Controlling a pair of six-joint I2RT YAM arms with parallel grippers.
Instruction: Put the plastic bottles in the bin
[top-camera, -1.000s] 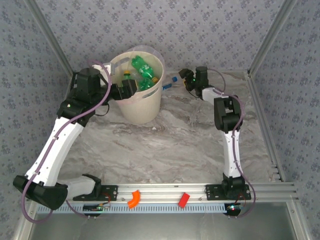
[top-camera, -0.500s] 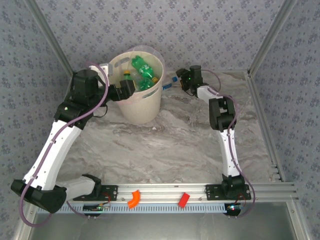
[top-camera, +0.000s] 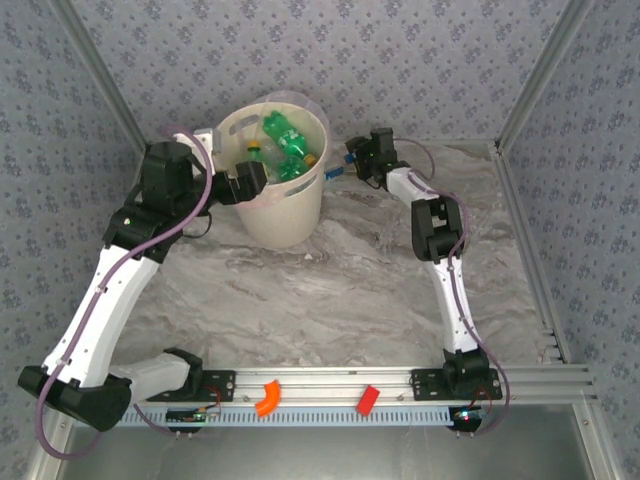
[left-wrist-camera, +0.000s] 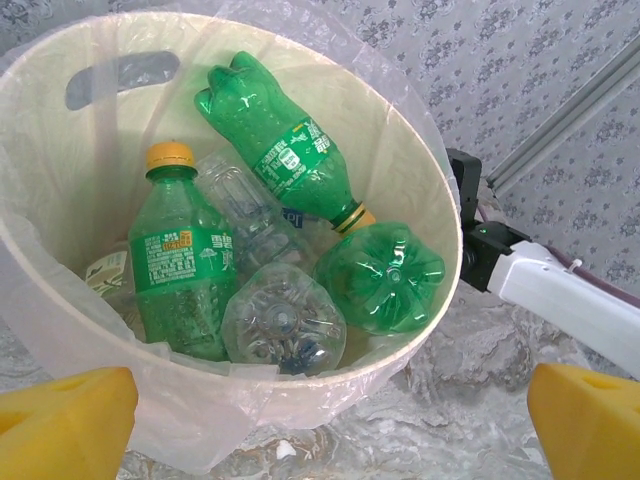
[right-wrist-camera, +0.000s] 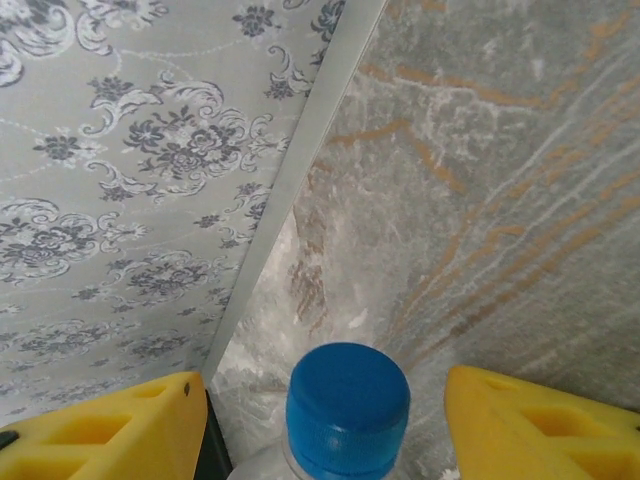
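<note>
At the left, the left gripper (top-camera: 246, 183) hangs at the near-left rim of the bin (top-camera: 285, 220) with its yellow fingers (left-wrist-camera: 62, 422) spread wide and nothing between them. It is the nearer arm to the opening but carries no load. Inside the bin lie several green bottles (left-wrist-camera: 285, 160) and a few clear ones (left-wrist-camera: 283, 318), piled at mixed angles well below the rim, so there looks to be room on top. Just right of the bin, the right gripper (right-wrist-camera: 320, 410) is partway closed around a clear bottle (right-wrist-camera: 348, 400). The blue cap sits centred between the fingers, and the grip appears to be on the body lower down. The bottle's long axis runs along the fingers, cap leading, and it points at the seam where the table meets the back wall. The bin's mouth lies to the left of this bottle and higher than it, so the carry probably has to go up and leftward over the rim. The marbled tabletop (top-camera: 330, 290) below is glossy, and patterned walls (top-camera: 400, 60) close in behind and on both sides.
</note>
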